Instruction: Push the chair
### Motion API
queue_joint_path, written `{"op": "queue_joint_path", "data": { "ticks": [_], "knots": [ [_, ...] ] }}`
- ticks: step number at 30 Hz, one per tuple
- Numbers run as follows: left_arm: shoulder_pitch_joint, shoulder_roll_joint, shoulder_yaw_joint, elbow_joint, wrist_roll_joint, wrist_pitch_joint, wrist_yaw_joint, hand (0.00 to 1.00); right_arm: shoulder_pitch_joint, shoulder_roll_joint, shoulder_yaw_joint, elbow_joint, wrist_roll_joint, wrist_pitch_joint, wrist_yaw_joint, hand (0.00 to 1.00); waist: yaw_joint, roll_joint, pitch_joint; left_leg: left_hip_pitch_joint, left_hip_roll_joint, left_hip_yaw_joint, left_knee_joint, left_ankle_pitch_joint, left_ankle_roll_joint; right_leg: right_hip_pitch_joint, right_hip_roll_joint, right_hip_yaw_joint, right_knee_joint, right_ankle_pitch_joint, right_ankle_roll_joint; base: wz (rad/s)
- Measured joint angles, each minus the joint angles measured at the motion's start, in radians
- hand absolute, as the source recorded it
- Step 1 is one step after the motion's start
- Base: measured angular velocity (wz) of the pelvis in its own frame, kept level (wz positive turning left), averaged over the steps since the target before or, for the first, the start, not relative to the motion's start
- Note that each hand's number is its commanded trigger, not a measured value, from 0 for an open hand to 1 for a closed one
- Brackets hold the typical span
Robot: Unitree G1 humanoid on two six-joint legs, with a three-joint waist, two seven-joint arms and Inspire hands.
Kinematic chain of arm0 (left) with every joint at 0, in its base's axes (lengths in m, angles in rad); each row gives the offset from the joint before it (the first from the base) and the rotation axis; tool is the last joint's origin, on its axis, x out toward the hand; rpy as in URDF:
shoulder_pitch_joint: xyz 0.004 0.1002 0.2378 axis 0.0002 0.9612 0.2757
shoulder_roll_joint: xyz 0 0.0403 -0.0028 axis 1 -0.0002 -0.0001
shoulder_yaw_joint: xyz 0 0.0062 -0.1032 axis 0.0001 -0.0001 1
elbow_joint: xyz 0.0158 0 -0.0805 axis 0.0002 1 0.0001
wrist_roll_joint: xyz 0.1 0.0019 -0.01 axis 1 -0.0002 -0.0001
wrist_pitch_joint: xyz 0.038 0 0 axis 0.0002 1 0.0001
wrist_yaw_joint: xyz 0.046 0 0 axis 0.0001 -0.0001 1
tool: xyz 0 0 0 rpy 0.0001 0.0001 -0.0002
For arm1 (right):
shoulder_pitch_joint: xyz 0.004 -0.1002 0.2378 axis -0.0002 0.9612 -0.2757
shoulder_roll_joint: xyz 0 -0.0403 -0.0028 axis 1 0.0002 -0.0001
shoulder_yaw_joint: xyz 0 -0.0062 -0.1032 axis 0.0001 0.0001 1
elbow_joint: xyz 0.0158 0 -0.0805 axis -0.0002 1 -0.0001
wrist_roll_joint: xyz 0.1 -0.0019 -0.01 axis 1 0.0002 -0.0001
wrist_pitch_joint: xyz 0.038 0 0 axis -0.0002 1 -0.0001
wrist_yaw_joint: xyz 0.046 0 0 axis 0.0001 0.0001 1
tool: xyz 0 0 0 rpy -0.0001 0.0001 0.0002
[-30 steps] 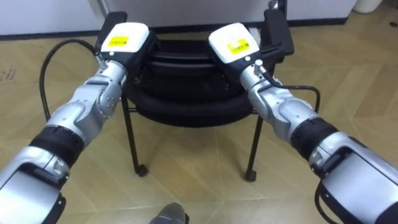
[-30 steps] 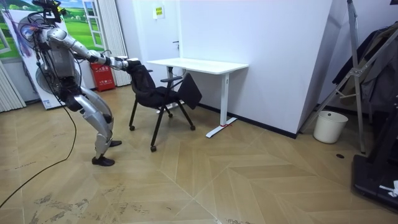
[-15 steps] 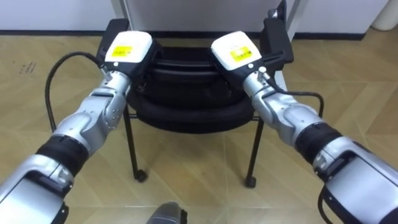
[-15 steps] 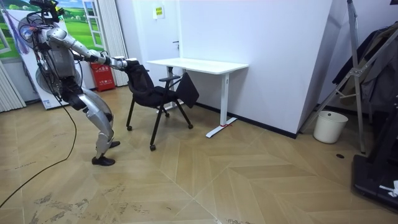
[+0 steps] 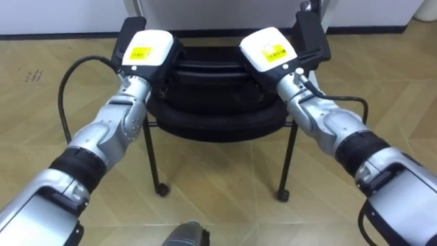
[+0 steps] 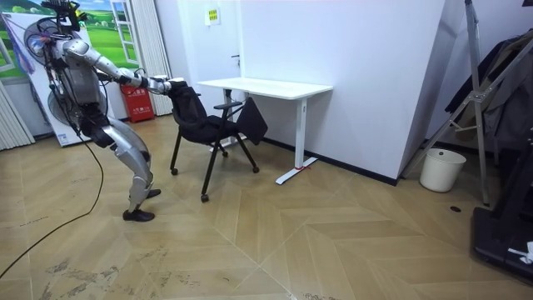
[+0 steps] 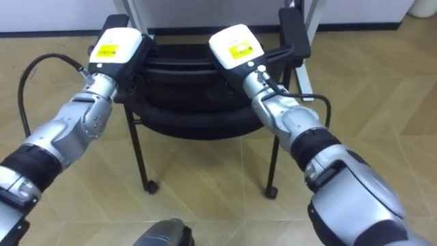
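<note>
Left hand and right hand: both laid on the top of the backrest, backs up. Fingers are over the far side of the rest, so I cannot tell whether they curl round it or lie flat against it.

Chair: black, directly ahead of me, seat pointing away. In the room view it stands just before the white desk, not tucked under it. I stand about upright with arms stretched out and one foot behind.

Risks, as I judge them:
- It runs on casters. An uneven push from the two hands could swing it off line toward the desk leg.
- The armrest stands high and may catch the desk edge rather than pass under.
- If the chair rolls off faster than I step, my stretched arms have nothing to bear on.

Hard to read: the chair's front legs are hidden beneath the seat in the eye views, and the gap between armrest and desk edge cannot be judged from here.
</note>
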Motion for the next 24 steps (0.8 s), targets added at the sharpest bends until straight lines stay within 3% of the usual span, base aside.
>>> {"op": "queue_joint_path", "data": {
  "ticks": [2, 3, 4, 6, 8, 10, 12, 13, 16, 17, 19, 20, 21, 22, 23, 24],
  "knots": [
    [0.000, -0.007, 0.000, 0.003, 0.010, 0.002, 0.000, 1.00, 0.008, 0.000, 0.000, 0.002, 0.006, 0.000, -0.004, 1.00, -0.001, -0.007, -0.0007, 0.017, -0.010, 0.003, -0.026, 0.002, 0.011, 0.003, 0.005, 0.028, -0.011, 0.021, 0.036, -0.01],
    [0.000, -0.007, -0.002, 0.004, 0.011, 0.001, -0.002, 1.00, 0.012, 0.000, 0.000, 0.003, 0.012, 0.000, -0.006, 1.00, -0.008, -0.017, -0.0003, 0.032, -0.008, 0.015, -0.031, 0.010, 0.027, -0.004, 0.009, 0.078, 0.007, 0.035, 0.046, 0.11],
    [-0.004, -0.008, -0.008, 0.004, 0.011, 0.001, -0.007, 1.00, 0.019, 0.000, 0.000, 0.005, 0.023, -0.001, -0.012, 1.00, -0.008, -0.034, 0.0000, 0.044, 0.001, 0.056, -0.026, 0.002, 0.038, -0.021, 0.004, 0.136, 0.035, 0.044, 0.041, 0.07],
    [-0.005, -0.012, -0.010, 0.004, 0.013, 0.002, -0.017, 1.00, 0.022, 0.000, 0.000, 0.012, 0.028, -0.002, -0.013, 1.00, 0.005, -0.032, -0.0008, 0.054, 0.014, 0.084, 0.001, -0.026, 0.049, -0.044, 0.005, 0.185, 0.069, 0.066, 0.051, -0.38],
    [-0.016, -0.014, -0.010, 0.004, 0.022, -0.002, -0.019, 1.00, 0.022, 0.001, -0.004, 0.015, 0.035, -0.001, -0.020, 1.00, 0.036, -0.022, 0.0020, 0.050, 0.054, 0.107, 0.051, -0.068, 0.060, -0.068, 0.024, 0.209, 0.102, 0.100, 0.043, -0.58],
    [-0.023, -0.009, -0.011, 0.005, 0.025, -0.012, -0.023, 1.00, 0.022, 0.004, -0.008, 0.019, 0.044, -0.002, -0.023, 1.00, 0.042, -0.010, 0.0070, 0.050, 0.078, 0.107, 0.086, -0.096, 0.067, -0.083, 0.035, 0.212, 0.130, 0.136, 0.045, -0.29],
    [-0.029, -0.006, -0.014, 0.014, 0.025, -0.023, -0.021, 1.00, 0.024, 0.005, -0.008, 0.021, 0.048, -0.004, -0.029, 1.00, 0.043, -0.003, 0.0101, 0.055, 0.084, 0.106, 0.098, -0.109, 0.074, -0.096, 0.038, 0.222, 0.153, 0.170, 0.045, -0.14],
    [-0.037, -0.007, -0.015, 0.027, 0.025, -0.032, -0.015, 1.00, 0.023, 0.006, -0.010, 0.024, 0.048, -0.004, -0.038, 1.00, 0.048, 0.006, 0.0174, 0.062, 0.085, 0.105, 0.102, -0.116, 0.076, -0.104, 0.042, 0.236, 0.167, 0.190, 0.048, -0.18],
    [-0.058, -0.007, -0.014, 0.061, 0.024, -0.055, -0.006, 1.00, 0.022, 0.008, -0.022, 0.021, 0.042, -0.003, -0.046, 1.00, 0.052, 0.008, 0.0193, 0.058, 0.081, 0.100, 0.101, -0.120, 0.081, -0.172, 0.078, 0.283, 0.112, 0.181, 0.059, -0.05],
    [-0.061, -0.007, -0.015, 0.062, 0.024, -0.057, -0.006, 1.00, 0.022, 0.008, -0.024, 0.020, 0.042, -0.003, -0.046, 1.00, 0.050, 0.008, 0.0189, 0.056, 0.083, 0.098, 0.100, -0.121, 0.079, -0.189, 0.087, 0.291, 0.084, 0.182, 0.058, 0.22],
    [-0.072, -0.008, -0.020, 0.076, 0.024, -0.061, -0.006, 1.00, 0.022, 0.007, -0.027, 0.021, 0.042, -0.003, -0.049, 1.00, 0.034, 0.000, 0.0164, 0.054, 0.094, 0.095, 0.102, -0.125, 0.070, -0.226, 0.110, 0.293, -0.084, 0.207, 0.055, 0.44],
    [-0.073, -0.010, -0.020, 0.080, 0.024, -0.060, -0.006, 1.00, 0.022, 0.008, -0.026, 0.024, 0.041, -0.005, -0.053, 1.00, 0.022, -0.004, 0.0152, 0.055, 0.100, 0.091, 0.109, -0.130, 0.058, -0.226, 0.115, 0.294, -0.114, 0.243, 0.041, 0.48],
    [-0.074, -0.011, -0.020, 0.082, 0.024, -0.060, -0.006, 1.00, 0.022, 0.007, -0.027, 0.026, 0.041, -0.007, -0.055, 1.00, 0.019, -0.006, 0.0145, 0.056, 0.105, 0.090, 0.109, -0.130, 0.052, -0.222, 0.124, 0.296, -0.119, 0.250, 0.031, 0.39],
    [-0.079, -0.009, -0.021, 0.081, 0.025, -0.060, -0.005, 1.00, 0.020, 0.007, -0.030, 0.027, 0.041, -0.007, -0.056, 1.00, 0.020, -0.008, 0.0138, 0.054, 0.120, 0.088, 0.109, -0.129, 0.035, -0.219, 0.152, 0.307, -0.127, 0.263, 0.016, 0.16],
    [-0.083, -0.009, -0.020, 0.081, 0.025, -0.058, -0.001, 1.00, 0.011, 0.007, -0.032, 0.027, 0.041, -0.007, -0.053, 1.00, 0.025, -0.009, 0.0135, 0.051, 0.129, 0.081, 0.109, -0.129, 0.016, -0.216, 0.176, 0.317, -0.135, 0.285, -0.009, 0.05],
    [-0.083, -0.008, -0.018, 0.079, 0.024, -0.056, 0.001, 1.00, 0.006, 0.007, -0.032, 0.028, 0.040, -0.007, -0.050, 1.00, 0.028, -0.009, 0.0134, 0.051, 0.130, 0.078, 0.106, -0.130, 0.009, -0.217, 0.178, 0.314, -0.135, 0.283, -0.013, -0.04]
  ]
}}
